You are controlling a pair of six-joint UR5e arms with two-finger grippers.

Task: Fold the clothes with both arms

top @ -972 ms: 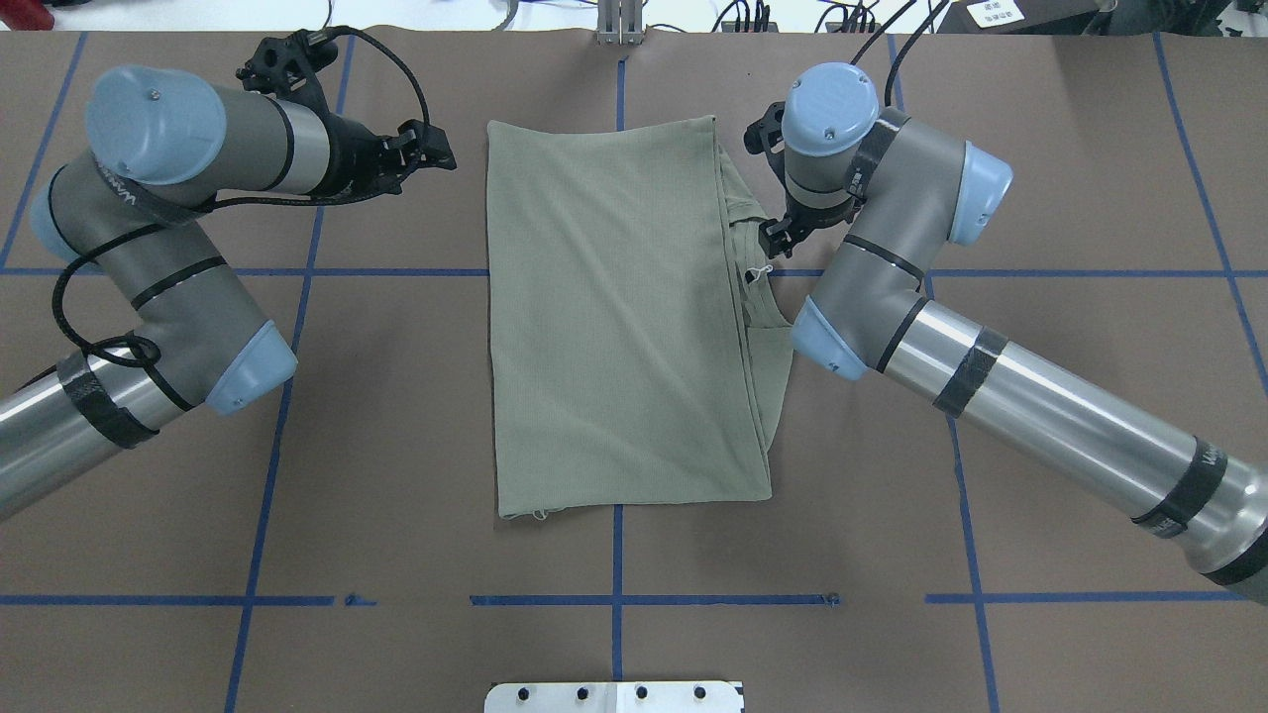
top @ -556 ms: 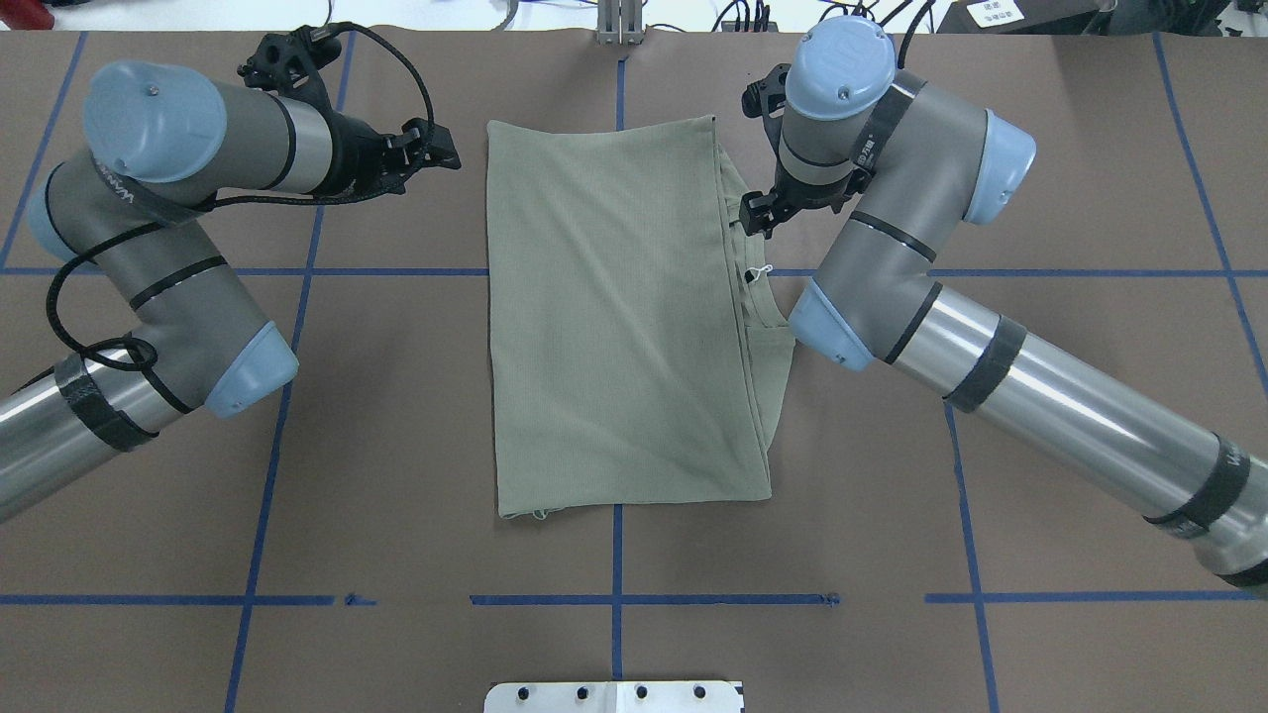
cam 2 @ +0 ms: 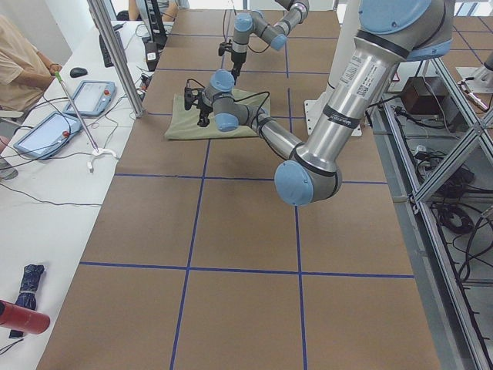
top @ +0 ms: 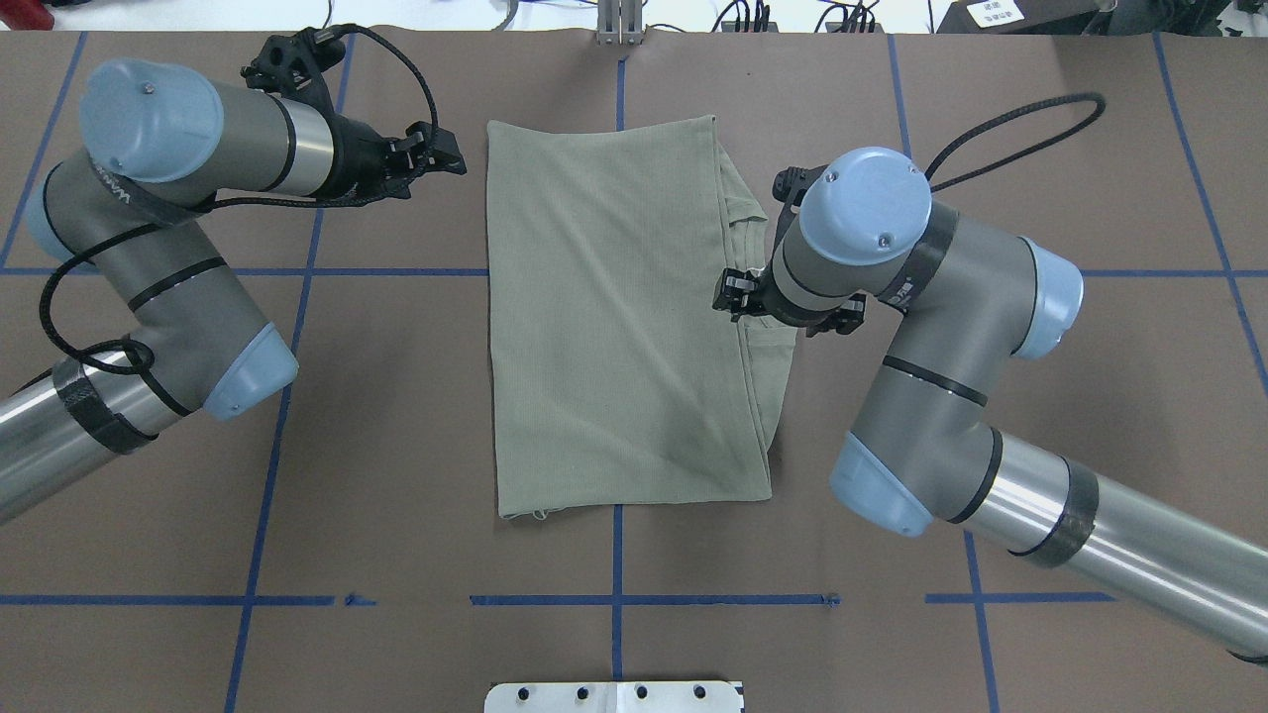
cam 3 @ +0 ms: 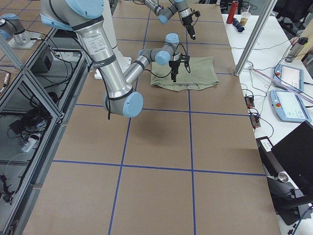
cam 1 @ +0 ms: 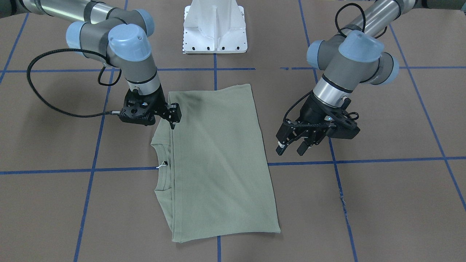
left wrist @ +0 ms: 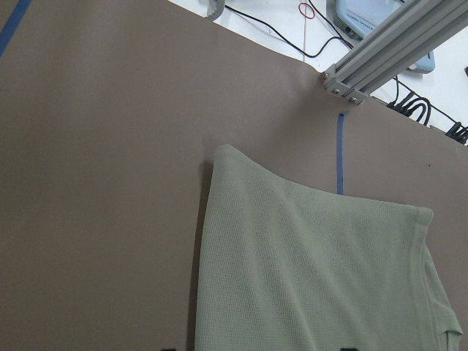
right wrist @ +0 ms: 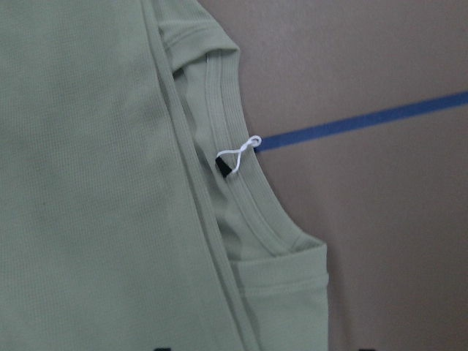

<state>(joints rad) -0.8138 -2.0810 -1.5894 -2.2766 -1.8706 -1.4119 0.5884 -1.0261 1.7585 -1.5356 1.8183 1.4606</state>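
Observation:
The sage-green shirt [top: 614,317] lies folded into a long rectangle on the brown table. Its ribbed collar [right wrist: 241,197] and small white label loop [right wrist: 238,150] show along the edge on my right. My right gripper [top: 738,297] hovers open and empty over that collar edge; in the front view it [cam 1: 174,118] hangs above the shirt [cam 1: 218,160]. My left gripper [top: 448,158] is open and empty, just outside the shirt's far left corner; it also shows in the front view [cam 1: 291,147]. The left wrist view shows that corner [left wrist: 227,157].
The white base pedestal [cam 1: 214,29] stands at the robot's side of the table. Blue tape lines [top: 614,599] form a grid on the brown cover. An aluminium post [top: 619,25] stands at the far edge. Bare table lies on both sides of the shirt.
My right arm has swung back towards the robot along the collar edge, from its far part to its middle. My left gripper has edged slightly closer to the shirt's far corner.

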